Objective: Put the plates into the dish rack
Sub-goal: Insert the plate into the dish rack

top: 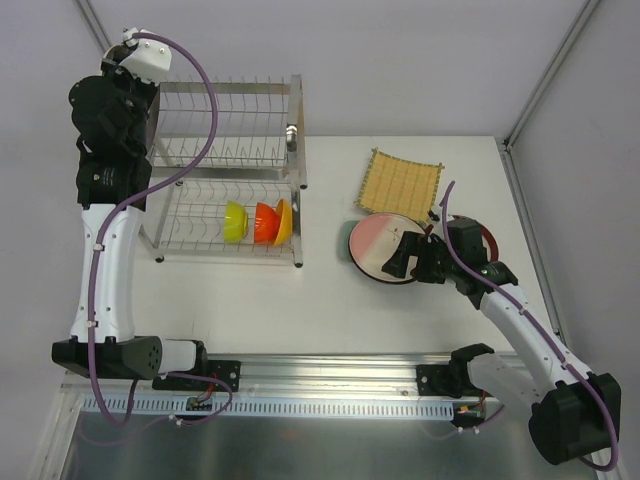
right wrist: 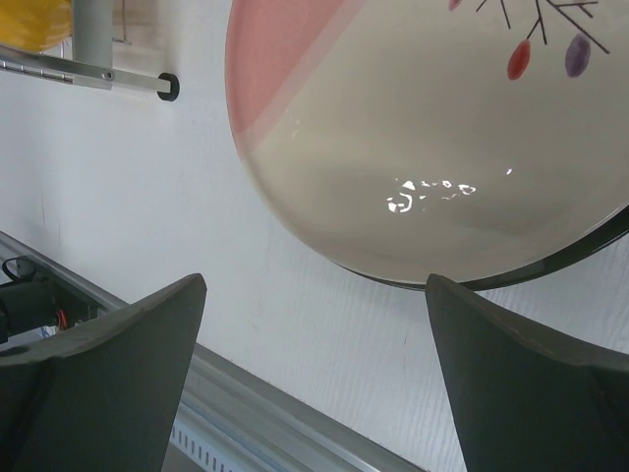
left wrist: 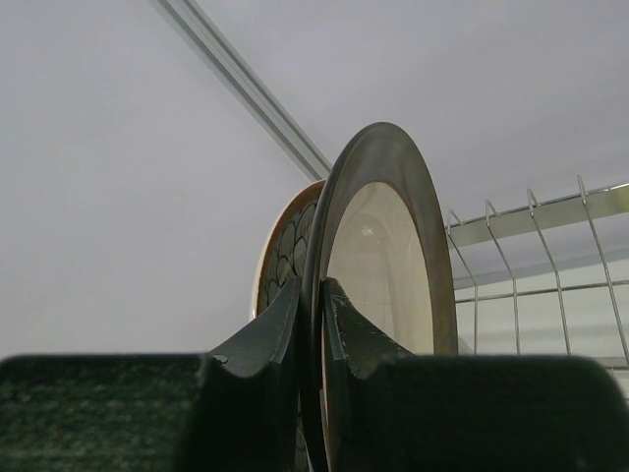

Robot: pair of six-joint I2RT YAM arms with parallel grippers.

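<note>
The dark-rimmed cream plate (left wrist: 388, 246), round and glossy, is held upright on edge beside the wire prongs of the dish rack (left wrist: 536, 211). Its rim is clamped between the closed fingers of the left gripper (left wrist: 313, 295). A petal-pattern plate (left wrist: 283, 251) is seen upright just behind it. The pink-and-white plate (right wrist: 413, 147), glazed and painted with twigs, lies flat on the table (right wrist: 128, 197), near the wide-spread, empty right gripper (right wrist: 314, 283).

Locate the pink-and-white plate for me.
In the top view the pink-and-white plate lies right of the dish rack, just below the yellow woven square, with the open right gripper at its edge.
</note>
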